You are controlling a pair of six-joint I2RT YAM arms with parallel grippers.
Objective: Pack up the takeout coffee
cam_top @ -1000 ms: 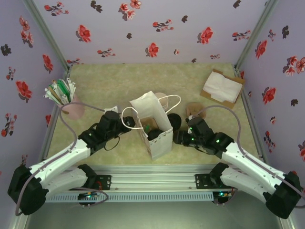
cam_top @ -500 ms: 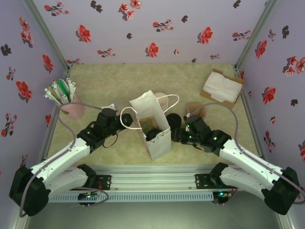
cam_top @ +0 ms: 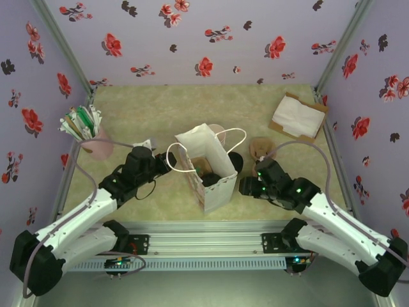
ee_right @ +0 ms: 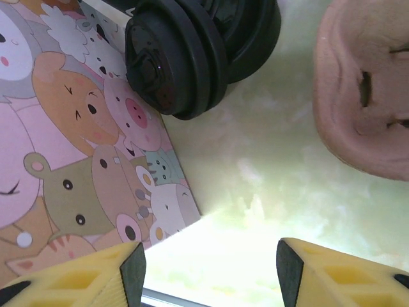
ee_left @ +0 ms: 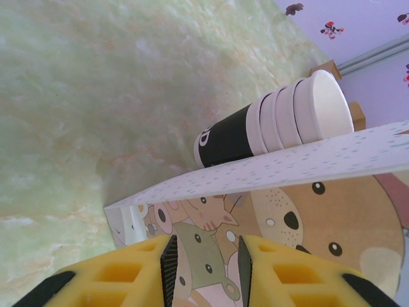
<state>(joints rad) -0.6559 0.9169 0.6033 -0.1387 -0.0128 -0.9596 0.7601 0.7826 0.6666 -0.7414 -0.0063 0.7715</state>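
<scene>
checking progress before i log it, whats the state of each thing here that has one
paper bag: standing, mouth open
takeout coffee: down inside the bag, dark top showing
stack of cups: nested, lidless
black lids: stacked beside the bag
left gripper: jaws narrow, close against the bag's wall, grip unclear
right gripper: open, nothing between the jaws

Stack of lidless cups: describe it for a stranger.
Find the white paper bag at the scene's centre. Behind its far side sits the stack of cups. Cream open rims and a dark wall distinguish it from the black lids beside the bag.
</scene>
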